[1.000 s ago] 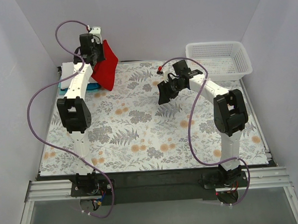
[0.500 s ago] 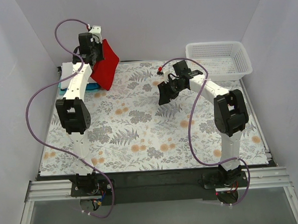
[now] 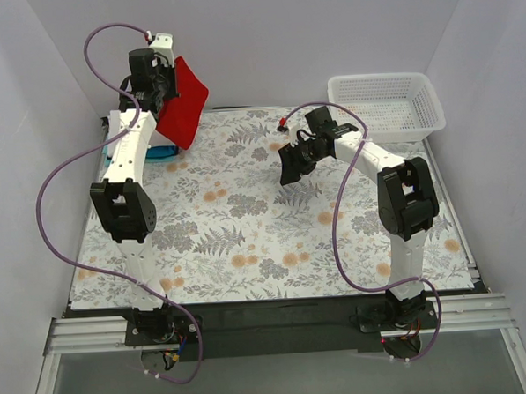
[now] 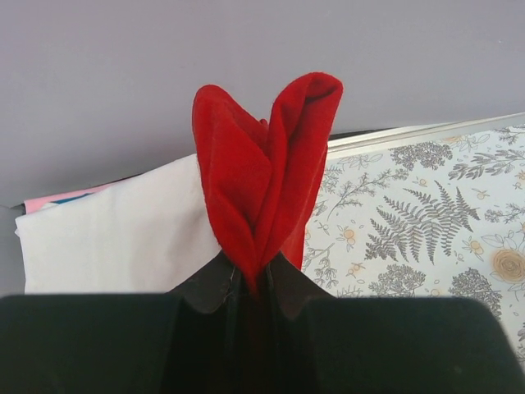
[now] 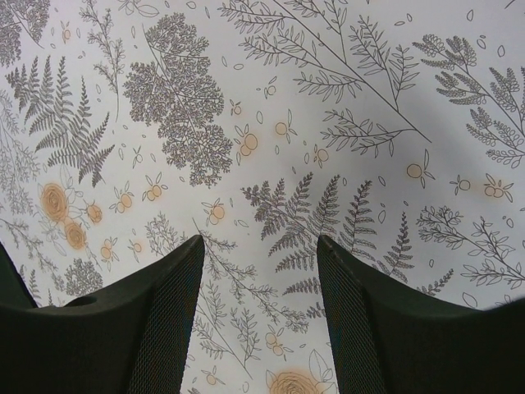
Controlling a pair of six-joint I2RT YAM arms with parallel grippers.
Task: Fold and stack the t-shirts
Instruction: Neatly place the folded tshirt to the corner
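Note:
My left gripper point(image 3: 159, 89) is shut on a folded red t-shirt point(image 3: 181, 102) and holds it in the air at the table's far left corner. In the left wrist view the red t-shirt point(image 4: 262, 185) rises from my closed jaws in two lobes. Below it lies a stack of folded shirts point(image 3: 116, 136) with a white one point(image 4: 123, 234) on top and pink and blue edges under it. My right gripper point(image 3: 290, 166) is open and empty, hovering over the patterned tablecloth point(image 5: 271, 123) at mid table.
A white mesh basket point(image 3: 386, 105) stands at the back right. The floral tablecloth point(image 3: 264, 223) covers the table. Grey walls close in the back and sides. Purple cables loop from both arms.
My left gripper has lifted the red t-shirt higher and a little left, over the stack. The right arm has not moved.

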